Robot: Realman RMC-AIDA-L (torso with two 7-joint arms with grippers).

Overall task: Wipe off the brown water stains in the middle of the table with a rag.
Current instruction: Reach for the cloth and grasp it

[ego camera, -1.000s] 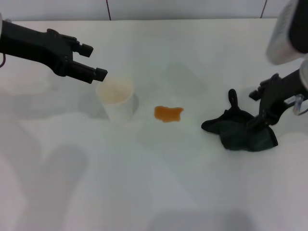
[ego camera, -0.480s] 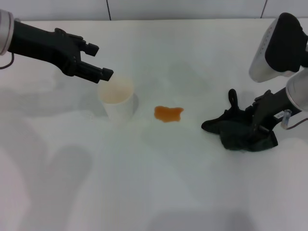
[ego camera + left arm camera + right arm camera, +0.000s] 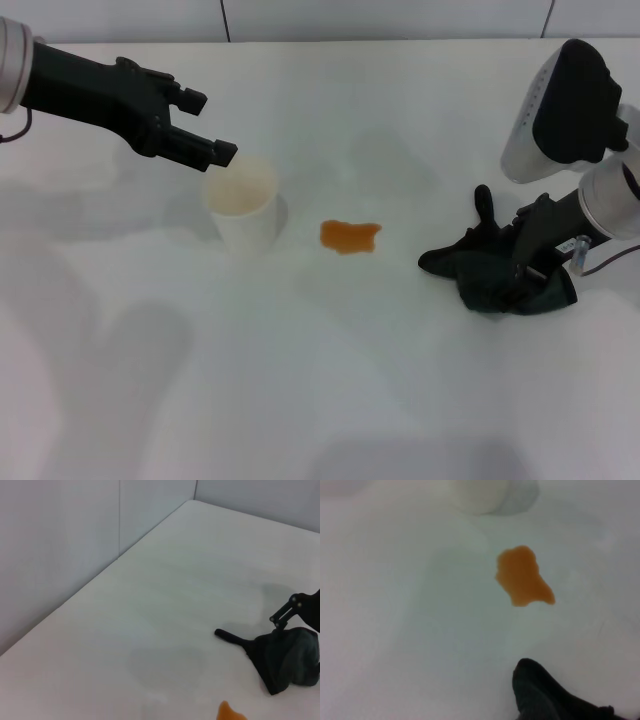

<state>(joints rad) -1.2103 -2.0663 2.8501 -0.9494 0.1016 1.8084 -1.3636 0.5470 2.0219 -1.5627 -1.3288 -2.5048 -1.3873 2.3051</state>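
The brown water stain [image 3: 349, 235] lies mid-table; it also shows in the right wrist view [image 3: 522, 577] and at the left wrist view's edge [image 3: 230, 714]. The dark green-black rag [image 3: 490, 268] lies crumpled to the stain's right, also seen in the left wrist view [image 3: 285, 655] and the right wrist view [image 3: 540, 692]. My right gripper [image 3: 530, 262] is down on the rag's right half, touching it. My left gripper [image 3: 205, 127] is open and empty, hovering just above the far-left rim of a white cup [image 3: 243, 208].
The white cup stands left of the stain, pale tan inside; its base shows in the right wrist view [image 3: 480, 495]. The white table [image 3: 330, 380] reaches a grey wall at the back. My right arm's white casing [image 3: 560, 105] hangs above the rag.
My right arm has swung in and lowered its gripper onto the rag, which has stayed in place. My left gripper has shifted slightly right towards the cup.
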